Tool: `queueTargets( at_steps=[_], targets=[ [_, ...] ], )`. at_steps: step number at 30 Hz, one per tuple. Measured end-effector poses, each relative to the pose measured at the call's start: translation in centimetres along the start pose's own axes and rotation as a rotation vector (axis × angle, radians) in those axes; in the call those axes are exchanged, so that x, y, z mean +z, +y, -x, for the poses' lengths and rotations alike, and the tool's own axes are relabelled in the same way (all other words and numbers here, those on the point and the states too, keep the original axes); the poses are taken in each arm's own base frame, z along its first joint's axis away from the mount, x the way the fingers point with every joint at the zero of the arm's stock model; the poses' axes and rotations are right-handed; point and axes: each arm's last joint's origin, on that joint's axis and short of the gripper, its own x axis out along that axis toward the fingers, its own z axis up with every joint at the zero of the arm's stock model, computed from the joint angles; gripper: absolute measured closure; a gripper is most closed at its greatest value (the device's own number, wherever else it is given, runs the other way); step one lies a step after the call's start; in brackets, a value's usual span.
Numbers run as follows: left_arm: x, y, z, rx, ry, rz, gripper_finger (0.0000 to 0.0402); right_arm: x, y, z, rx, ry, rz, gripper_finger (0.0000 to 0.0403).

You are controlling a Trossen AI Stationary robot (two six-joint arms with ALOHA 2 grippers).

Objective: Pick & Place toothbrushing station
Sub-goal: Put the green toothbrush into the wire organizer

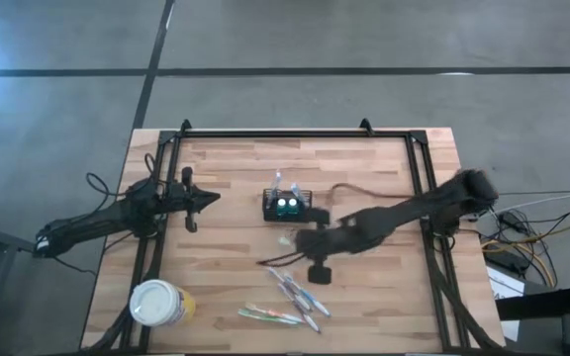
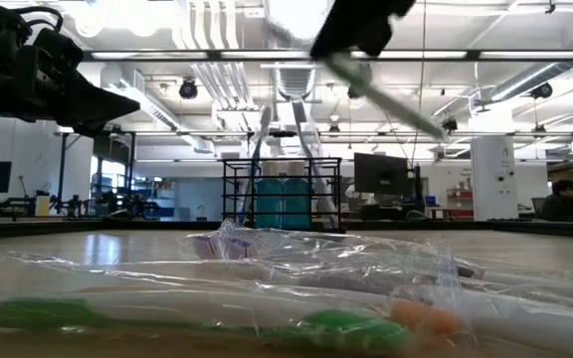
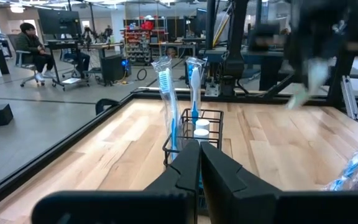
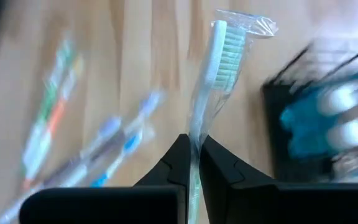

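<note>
The black wire-mesh caddy [image 1: 285, 206] stands on its base in the middle of the table. It holds two wrapped toothbrushes upright [image 3: 165, 81] and two teal white-capped tubes [image 2: 285, 199]. My right gripper [image 1: 300, 240] hovers just near-right of the caddy, shut on a clear-wrapped toothbrush with pale green bristles [image 4: 224, 53]. My left gripper [image 1: 206, 199] is shut and empty, above the table left of the caddy, pointing at it [image 3: 199, 155]. My right gripper pinches the wrapped toothbrush by its handle [image 4: 195, 142] between the two fingers, through the clear wrapper. The head end [image 4: 225, 43] sticks out ahead of the fingertips. In the low view the brush [image 2: 391, 97] slants down from the gripper, lifted clear of the table.
Several wrapped toothbrushes [image 1: 293, 297] lie loose near the table's near edge, close in the low view [image 2: 267, 298]. A yellow cup with a white lid [image 1: 158, 302] stands at the near left. A black frame [image 1: 295, 133] runs round the table. A person [image 3: 31, 43] sits far behind.
</note>
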Motion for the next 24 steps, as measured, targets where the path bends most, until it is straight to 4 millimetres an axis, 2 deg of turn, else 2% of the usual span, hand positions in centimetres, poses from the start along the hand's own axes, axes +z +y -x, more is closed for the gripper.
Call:
queueTargets(
  at_steps=[3, 7, 11, 16, 24],
  targets=[
    [0.0, 0.0, 0.0, 0.0, 0.0, 0.001, 0.0383, -1.1, -1.2, 3.1, -0.001, -0.165, 0.003, 0.0389],
    [0.0, 0.0, 0.0, 0.0, 0.0, 0.003, 0.0383, -3.8, -2.9, 6.7, 0.021, -0.379, 0.025, 0.0389],
    [0.0, 0.0, 0.0, 0.0, 0.001, 0.004, 0.0383, -7.0, -4.5, 9.1, 0.046, -0.578, 0.038, 0.0389],
    [0.0, 0.0, 0.0, 0.001, 0.001, 0.0, 0.0383, -10.9, -5.9, 10.6, 0.07, -0.778, 0.013, 0.039],
    [0.0, 0.0, 0.0, 0.002, 0.002, 0.0, 0.0383, -16.1, -7.6, 11.4, 0.094, -0.987, -0.028, 0.039]
  ],
)
